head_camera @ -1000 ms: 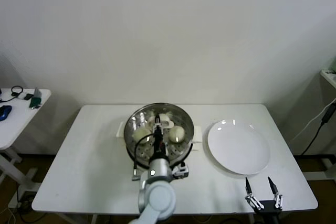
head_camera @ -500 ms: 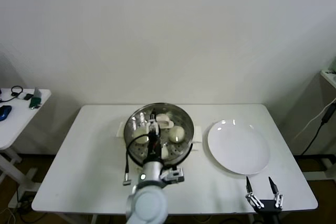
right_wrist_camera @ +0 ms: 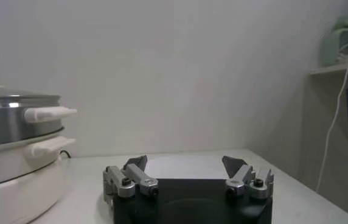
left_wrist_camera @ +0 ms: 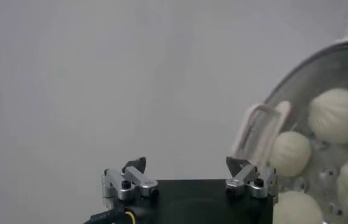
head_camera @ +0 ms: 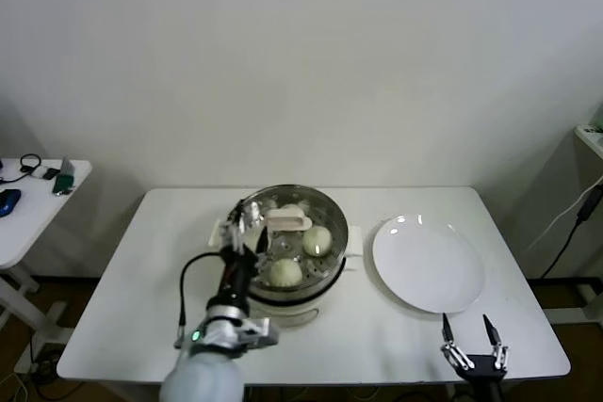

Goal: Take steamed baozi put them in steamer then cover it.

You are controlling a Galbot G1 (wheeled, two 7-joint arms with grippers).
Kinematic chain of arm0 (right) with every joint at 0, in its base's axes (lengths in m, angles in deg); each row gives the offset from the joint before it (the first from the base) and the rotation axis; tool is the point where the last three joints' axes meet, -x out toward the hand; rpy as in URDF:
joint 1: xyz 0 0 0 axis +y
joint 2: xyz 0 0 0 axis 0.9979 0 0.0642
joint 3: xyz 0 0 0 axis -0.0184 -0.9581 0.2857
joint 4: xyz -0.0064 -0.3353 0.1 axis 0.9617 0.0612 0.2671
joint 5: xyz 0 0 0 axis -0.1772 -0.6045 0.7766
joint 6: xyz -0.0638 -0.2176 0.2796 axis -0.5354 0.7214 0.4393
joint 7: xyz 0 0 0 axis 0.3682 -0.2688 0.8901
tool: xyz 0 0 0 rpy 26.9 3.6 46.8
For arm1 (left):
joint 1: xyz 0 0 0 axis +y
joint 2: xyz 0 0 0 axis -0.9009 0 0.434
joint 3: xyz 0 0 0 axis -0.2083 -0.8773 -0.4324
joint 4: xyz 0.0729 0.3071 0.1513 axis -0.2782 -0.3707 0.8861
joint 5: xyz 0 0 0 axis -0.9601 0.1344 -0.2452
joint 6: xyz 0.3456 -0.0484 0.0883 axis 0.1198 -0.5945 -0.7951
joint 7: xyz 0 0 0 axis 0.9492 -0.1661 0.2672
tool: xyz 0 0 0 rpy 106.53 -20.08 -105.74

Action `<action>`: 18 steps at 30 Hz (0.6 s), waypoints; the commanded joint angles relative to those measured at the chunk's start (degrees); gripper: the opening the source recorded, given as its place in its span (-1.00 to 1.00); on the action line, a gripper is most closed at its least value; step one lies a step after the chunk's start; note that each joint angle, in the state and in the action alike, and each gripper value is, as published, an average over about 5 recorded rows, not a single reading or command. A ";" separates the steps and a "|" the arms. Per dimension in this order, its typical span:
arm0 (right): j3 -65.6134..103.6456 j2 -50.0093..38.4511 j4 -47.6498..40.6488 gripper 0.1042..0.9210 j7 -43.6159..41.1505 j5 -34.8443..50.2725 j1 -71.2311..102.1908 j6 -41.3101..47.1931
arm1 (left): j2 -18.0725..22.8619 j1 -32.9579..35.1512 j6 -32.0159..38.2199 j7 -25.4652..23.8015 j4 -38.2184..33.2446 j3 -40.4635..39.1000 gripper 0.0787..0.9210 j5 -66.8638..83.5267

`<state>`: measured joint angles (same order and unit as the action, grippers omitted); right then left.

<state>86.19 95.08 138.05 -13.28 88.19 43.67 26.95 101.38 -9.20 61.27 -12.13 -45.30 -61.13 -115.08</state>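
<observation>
So the steamer [head_camera: 287, 242] sits on the white table [head_camera: 132, 298] with the cover [head_camera: 311, 206] already on it, its cream handle [head_camera: 287, 222] in the middle. Through the glass the head view shows steamed baozi [head_camera: 317, 240] inside, about three clear ones. The left wrist view gets much closer: four rounded buns [left_wrist_camera: 291, 153] under the glass, right by the handle [left_wrist_camera: 260, 133], and you can even see the pleats, which the head camera doesn't give you.

The left gripper [head_camera: 241, 226] hangs over the steamer's left edge, just beside the handle, jaws spread wide with nothing between them; the left wrist view confirms both fingers [left_wrist_camera: 128, 181] are bare.

The right gripper [head_camera: 468, 338] is parked well right of the steamer, at the table's near edge, past the white plate [head_camera: 429, 264]. Jaws apart, empty. Its wrist view sees the steamer [right_wrist_camera: 16, 149] side-on, steel wall over the cream base with side handles, an angle the head view doesn't offer.
</observation>
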 commanded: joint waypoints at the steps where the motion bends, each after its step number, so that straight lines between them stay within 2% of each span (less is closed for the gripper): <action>1: -0.27 0.31 1.54 0.76 0.61 -1.12 0.19 0.97 | -1.54 12.23 21.29 11.04 -0.66 32.71 0.77 54.42; 4: -0.60 0.19 0.95 0.76 0.57 -1.36 0.16 0.64 | -3.23 15.65 27.63 7.28 3.31 36.91 0.77 64.31; 7: -0.96 0.08 0.42 0.76 0.52 -1.70 0.01 0.30 | -4.03 17.58 32.93 5.39 8.01 36.64 0.77 71.76; 18: -2.14 0.22 0.04 0.76 0.04 -2.06 -0.31 0.29 | -0.55 18.00 44.27 0.69 19.90 30.01 0.77 77.12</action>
<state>84.50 95.39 138.04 -13.01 86.33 43.26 26.93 99.54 4.80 90.21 -8.84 -36.28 -34.04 -55.26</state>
